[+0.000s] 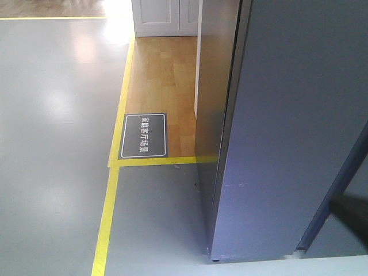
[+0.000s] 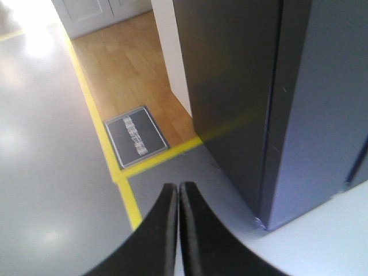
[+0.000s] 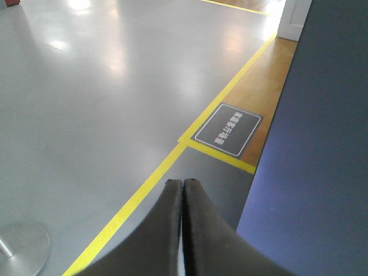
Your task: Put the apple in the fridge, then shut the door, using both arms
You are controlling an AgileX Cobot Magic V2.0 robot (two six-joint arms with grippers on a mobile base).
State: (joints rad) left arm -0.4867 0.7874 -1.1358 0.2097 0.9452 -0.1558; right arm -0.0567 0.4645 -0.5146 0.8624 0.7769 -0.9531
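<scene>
Left wrist-mounted view: the left gripper (image 2: 179,198) has its fingers clenched on nothing, as does the right gripper (image 3: 182,195) — no apple visible; the fridge (image 2: 299,115) stands at 2 o'clock, door seemingly closed.

floor (image 1: 52,172): glossy grey, wood patch at far side
tape (image 1: 106,221): yellow lines edging wood
sign (image 1: 143,135): dark, flat on wood
fridge (image 1: 287,144): stands on floor

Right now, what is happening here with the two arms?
Nothing is being held. The left gripper and the right gripper are both shut and empty, hanging above the grey floor. The tall dark grey fridge stands beside them, near a yellow floor line. No apple is visible.
</scene>
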